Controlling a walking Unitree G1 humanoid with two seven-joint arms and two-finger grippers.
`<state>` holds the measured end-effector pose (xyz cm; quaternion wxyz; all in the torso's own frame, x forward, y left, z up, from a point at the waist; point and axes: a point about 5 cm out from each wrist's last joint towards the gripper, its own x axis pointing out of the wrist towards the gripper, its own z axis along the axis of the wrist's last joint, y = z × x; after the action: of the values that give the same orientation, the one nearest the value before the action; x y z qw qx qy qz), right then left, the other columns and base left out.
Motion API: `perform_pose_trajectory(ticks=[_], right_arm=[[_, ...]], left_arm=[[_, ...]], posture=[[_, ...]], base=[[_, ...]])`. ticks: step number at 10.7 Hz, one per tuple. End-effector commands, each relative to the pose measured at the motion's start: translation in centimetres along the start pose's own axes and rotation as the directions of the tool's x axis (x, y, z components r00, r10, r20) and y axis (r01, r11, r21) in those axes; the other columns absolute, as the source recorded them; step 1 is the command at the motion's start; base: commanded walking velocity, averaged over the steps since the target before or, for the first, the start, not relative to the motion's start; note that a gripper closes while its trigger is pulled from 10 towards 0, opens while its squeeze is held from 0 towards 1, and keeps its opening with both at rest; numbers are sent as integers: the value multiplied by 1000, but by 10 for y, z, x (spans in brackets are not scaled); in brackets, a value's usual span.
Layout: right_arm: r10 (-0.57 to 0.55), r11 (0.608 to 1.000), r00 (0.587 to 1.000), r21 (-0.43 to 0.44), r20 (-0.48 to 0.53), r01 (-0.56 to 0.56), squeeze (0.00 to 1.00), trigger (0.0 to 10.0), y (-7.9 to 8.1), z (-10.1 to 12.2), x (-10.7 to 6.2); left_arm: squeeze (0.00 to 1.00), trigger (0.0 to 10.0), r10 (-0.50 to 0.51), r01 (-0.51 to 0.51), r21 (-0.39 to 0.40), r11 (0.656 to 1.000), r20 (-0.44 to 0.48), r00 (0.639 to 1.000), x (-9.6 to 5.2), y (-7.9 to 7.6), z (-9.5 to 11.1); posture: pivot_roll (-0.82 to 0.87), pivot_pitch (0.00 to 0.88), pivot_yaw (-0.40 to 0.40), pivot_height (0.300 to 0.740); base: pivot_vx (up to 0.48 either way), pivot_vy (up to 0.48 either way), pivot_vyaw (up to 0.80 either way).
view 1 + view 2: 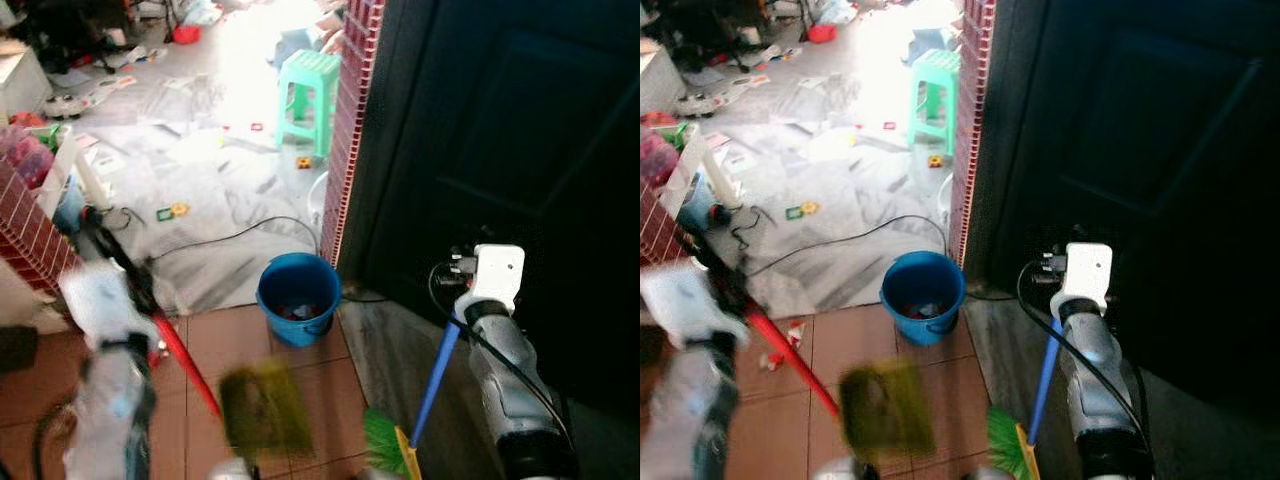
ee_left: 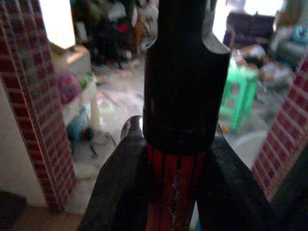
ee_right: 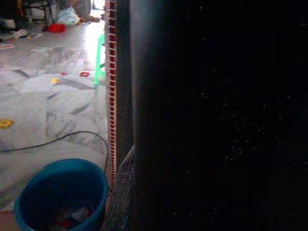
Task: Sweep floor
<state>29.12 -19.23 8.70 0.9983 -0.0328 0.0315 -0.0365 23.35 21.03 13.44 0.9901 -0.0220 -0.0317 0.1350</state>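
Between left hand [image 2: 175, 187] fingers: red dustpan handle [image 2: 174, 185], clamped. Right hand grip on blue broom [image 1: 432, 390] unclear.

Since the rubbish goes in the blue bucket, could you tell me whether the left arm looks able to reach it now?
Probably not freely: the left gripper is shut on the red handle of the dustpan. The floor between it and the blue bucket looks open.

One bucket [image 1: 298, 297], one stool [image 1: 308, 97], one broom [image 1: 398, 440].
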Motion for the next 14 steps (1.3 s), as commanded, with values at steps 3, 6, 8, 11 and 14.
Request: perform_pose_trajectory(ticks=[3,6,8,11,14], right_arm=[[30,999,999,-38,31,-29,0,10000,2,7,12],[58,998,998,-37,36,-57,0,10000,11,9,24],[63,997,997,-36,46,-61,0,10000,13,10,26],[44,998,998,-36,54,-42,0,10000,8,9,27],[27,999,997,-30,71,-25,0,10000,7,11,27]], left_arm=[[0,10000,39,-36,-15,999,209,977,9,0,55],[0,10000,110,-116,3,993,282,953,14,12,83],[0,10000,154,-166,14,986,298,942,19,22,89],[0,10000,137,-156,16,988,392,910,42,23,119],[0,10000,77,-72,-29,997,446,892,63,8,137]], posture=[[34,0,-81,740],[63,0,-100,740],[54,0,-94,740],[36,0,-79,740],[10,0,-54,740]], base=[[0,0,0],[0,0,0],[0,0,0],[0,0,0],[0,0,0]])
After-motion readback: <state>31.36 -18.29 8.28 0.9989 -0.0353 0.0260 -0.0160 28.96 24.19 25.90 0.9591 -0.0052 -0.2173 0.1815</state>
